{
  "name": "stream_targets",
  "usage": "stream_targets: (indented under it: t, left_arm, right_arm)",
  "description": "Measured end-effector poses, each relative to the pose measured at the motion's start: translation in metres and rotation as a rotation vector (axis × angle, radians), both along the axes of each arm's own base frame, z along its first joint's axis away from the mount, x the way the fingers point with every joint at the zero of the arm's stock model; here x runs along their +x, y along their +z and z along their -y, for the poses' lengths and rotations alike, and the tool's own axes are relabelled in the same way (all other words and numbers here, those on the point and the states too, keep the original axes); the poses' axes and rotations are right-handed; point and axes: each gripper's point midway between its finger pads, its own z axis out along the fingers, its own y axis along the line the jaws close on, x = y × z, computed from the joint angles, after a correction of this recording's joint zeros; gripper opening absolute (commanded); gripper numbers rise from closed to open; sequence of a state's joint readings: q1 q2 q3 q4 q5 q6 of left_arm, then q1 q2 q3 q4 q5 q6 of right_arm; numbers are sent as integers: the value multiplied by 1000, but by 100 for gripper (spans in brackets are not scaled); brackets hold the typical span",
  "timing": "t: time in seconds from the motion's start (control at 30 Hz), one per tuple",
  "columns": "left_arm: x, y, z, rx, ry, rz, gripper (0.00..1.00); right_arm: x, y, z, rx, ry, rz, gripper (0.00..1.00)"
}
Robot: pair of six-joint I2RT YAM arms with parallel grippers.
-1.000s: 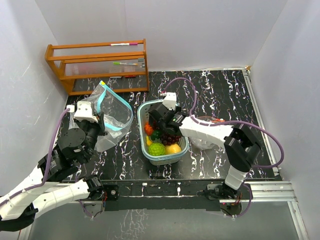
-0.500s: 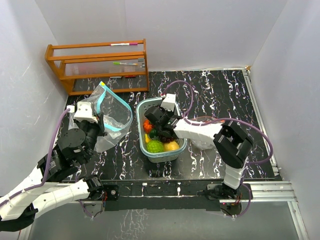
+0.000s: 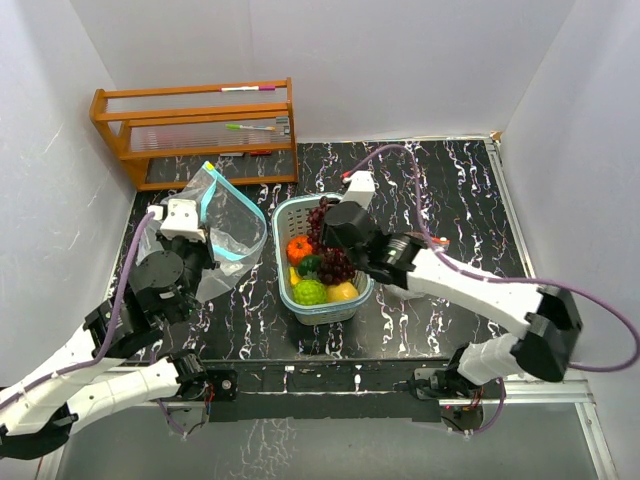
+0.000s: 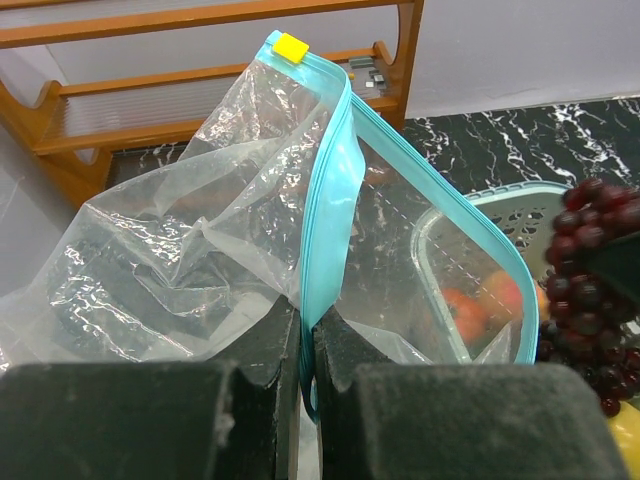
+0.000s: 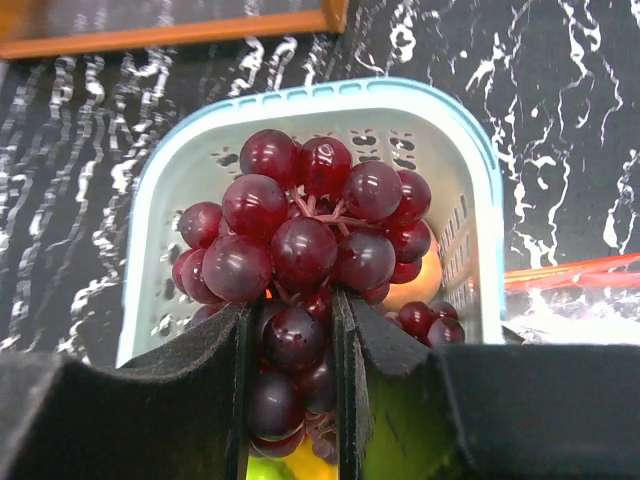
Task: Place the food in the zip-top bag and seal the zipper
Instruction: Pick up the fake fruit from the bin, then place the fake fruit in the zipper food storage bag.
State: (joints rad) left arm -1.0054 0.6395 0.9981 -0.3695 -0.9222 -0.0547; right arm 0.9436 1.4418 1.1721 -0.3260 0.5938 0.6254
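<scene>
Right wrist view: the right gripper [image 5: 290, 335] is clamped on a bunch of dark red grapes [image 5: 300, 235], held directly over the pale teal basket [image 5: 478, 190] on the black marbled table [image 3: 450, 190]. Orange, green and yellow toy food [image 3: 309, 292] lies inside the basket. Left of the basket, the left gripper [image 4: 306, 350] pinches the blue-zippered rim of the clear zip-top bag [image 4: 190, 230], whose mouth gapes toward the basket.

Left hand [image 4: 307, 325] pinched closed, right hand [image 5: 292, 335] clamped

Zip-top bag [image 4: 200, 230]: no print that can be read.
Basket [image 5: 300, 92]: no lettering legible.
Wooden rack [image 3: 150, 95]: no legible label or number.
</scene>
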Motion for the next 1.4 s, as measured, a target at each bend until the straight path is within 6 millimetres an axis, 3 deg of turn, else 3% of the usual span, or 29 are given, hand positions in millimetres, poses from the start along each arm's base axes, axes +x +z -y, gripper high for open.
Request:
stream_targets:
  t: [0.13,0.27,0.5,0.8,1.1,1.23,1.4]
  left_arm:
    - [5,-1,4,27,11,-5,0]
    - [9,-5,11,46,10,-15,0]
    - [16,-8,39,46,-56,-53,0]
    - [15,-15,60,3,-135,-90,0]
    - [11,-51,86,-3,-246,-145,0]
    - [10,-49,92,-27,-277,-135,0]
    - [7,-38,95,-77,-304,-107,0]
  right_arm:
    - [-17,48,12,47,88,77,23]
    - [-32,79,16,73,181,135,23]
    - [-68,129,-7,131,478,218,23]
    - [-117,162,-34,239,804,297,23]
    - [-147,199,-44,368,967,393,23]
    - [-154,199,-50,405,1019,402,23]
    - [-159,179,-57,418,1056,358,23]
